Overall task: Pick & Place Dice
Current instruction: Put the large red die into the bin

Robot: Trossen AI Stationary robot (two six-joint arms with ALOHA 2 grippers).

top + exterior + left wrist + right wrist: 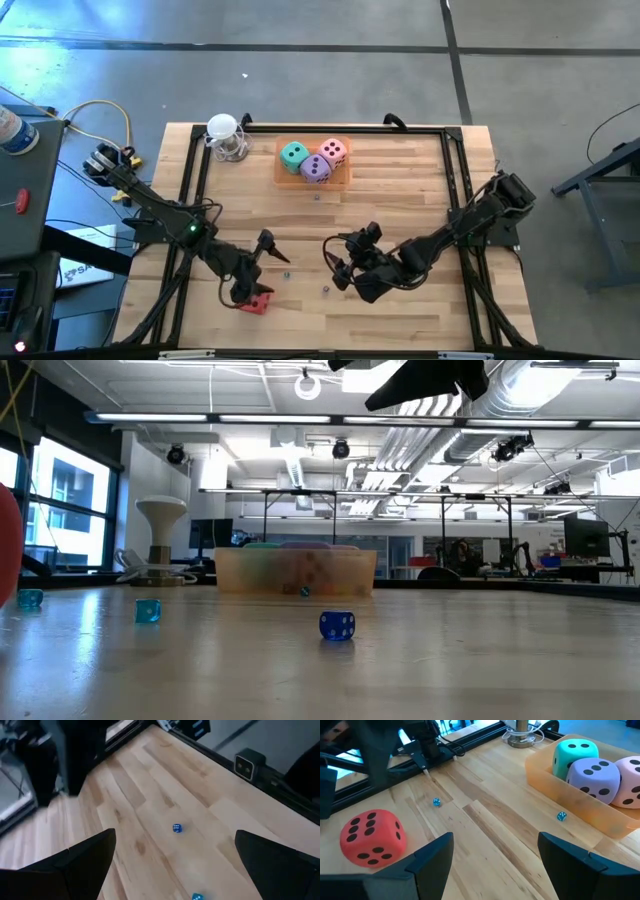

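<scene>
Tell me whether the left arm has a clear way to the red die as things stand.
Probably yes. The red die sits alone on bare table near the front edge, right beside the left gripper, whose fingers are open. Nothing lies between them; the right gripper is off to the side.

Both arms are black, built of slim jointed segments — the left arm carries a small green light near its mid joint and a silvery, ribbed part at its base end. The right arm has a bulkier, boxy dark housing at its base. Thin black cables loop beside the wrists. The fingers are broad, matte black wedges — flat-faced, without visible markings.
</scene>
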